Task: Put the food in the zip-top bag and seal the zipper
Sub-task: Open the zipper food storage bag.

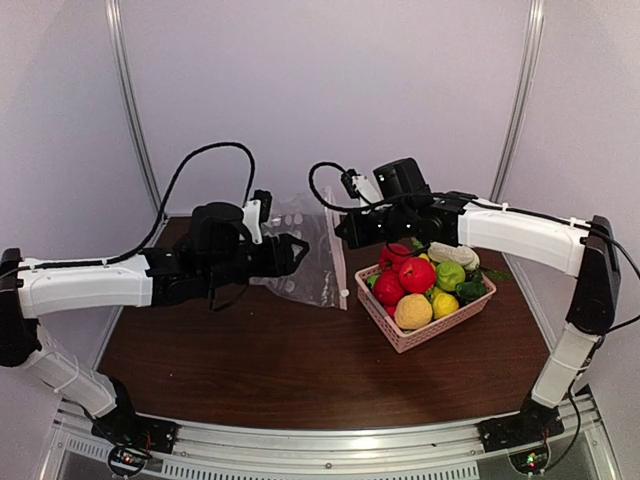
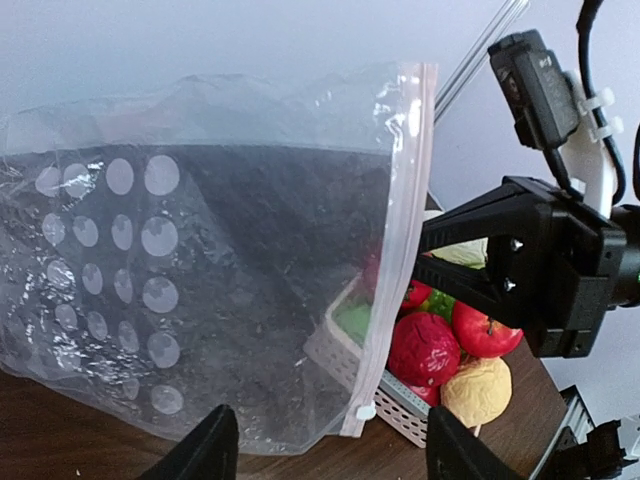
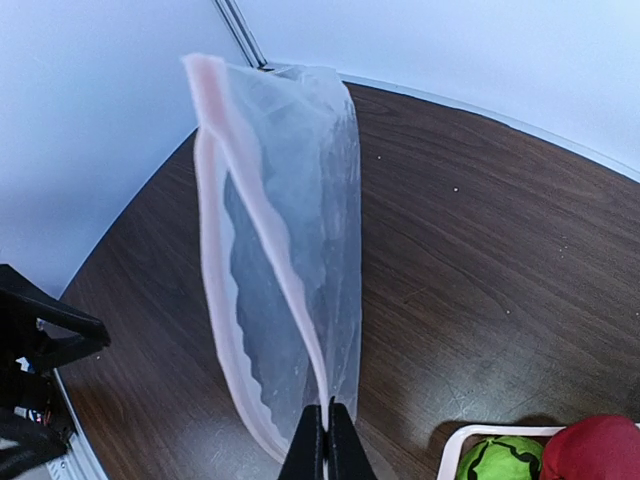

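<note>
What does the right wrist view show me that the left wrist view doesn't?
Right wrist only: the zip-top bag seen end-on, its zipper lips parted. Left wrist only: the bag's dotted side, the slider tab, and the left gripper with its fingers open. Both: the right gripper shut on the zipper edge, and the basket of food.

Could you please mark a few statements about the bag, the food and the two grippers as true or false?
1. The right gripper pinches the zip-top bag at its zipper edge. True.
2. The left gripper is clamped on the bag. False: its fingers stand apart, gripping nothing.
3. The food sits in the pink basket. True.
4. The bag holds a red fruit. False: it is empty; the fruit only shows through it.
5. The basket is on the left arm's side. False: it is on the right arm's side.
</note>
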You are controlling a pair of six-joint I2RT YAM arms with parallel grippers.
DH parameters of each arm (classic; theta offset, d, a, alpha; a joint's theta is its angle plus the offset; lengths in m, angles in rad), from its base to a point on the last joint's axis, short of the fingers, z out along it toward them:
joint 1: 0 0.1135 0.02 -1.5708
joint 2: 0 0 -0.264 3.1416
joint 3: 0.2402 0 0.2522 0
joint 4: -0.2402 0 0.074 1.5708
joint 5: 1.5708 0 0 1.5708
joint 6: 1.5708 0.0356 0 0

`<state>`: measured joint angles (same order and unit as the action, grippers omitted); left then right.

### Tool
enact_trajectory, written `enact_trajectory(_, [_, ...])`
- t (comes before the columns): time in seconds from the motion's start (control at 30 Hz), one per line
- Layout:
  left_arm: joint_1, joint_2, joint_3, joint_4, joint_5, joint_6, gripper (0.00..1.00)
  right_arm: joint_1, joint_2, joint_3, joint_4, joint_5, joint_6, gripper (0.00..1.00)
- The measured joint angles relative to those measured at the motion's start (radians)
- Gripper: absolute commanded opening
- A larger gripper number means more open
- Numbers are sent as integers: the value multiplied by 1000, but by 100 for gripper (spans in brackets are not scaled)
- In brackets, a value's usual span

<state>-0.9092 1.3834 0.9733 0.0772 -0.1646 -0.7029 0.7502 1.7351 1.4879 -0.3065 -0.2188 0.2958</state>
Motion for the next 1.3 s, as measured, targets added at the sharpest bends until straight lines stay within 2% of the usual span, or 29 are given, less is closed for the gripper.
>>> enact_trajectory(0.27, [-114,101,112,-26,-87,10,71,40,-33,0,5,33,80,0])
enact_trajectory(0.4, [-128,107,139,-47,-158,-7,70,47,-48,1,8,39,105,0])
enact_trajectory(0.6, [-126,165,210,-111,-252,-30,63,64,-50,7,10,40,137,0])
enact_trajectory(0.93, [-126,253,315,-219,-330,-32,53,68,-60,7,11,40,168,0])
enact_trajectory(1.0, [-126,267,330,-227,-334,-29,45,68,-63,7,12,40,173,0])
enact_trajectory(1.17, [-126,313,404,-278,-354,-24,16,68,-63,7,11,38,175,0])
enact_trajectory(1.3, [-126,316,416,-340,-408,-33,1,58,-63,4,9,39,169,0])
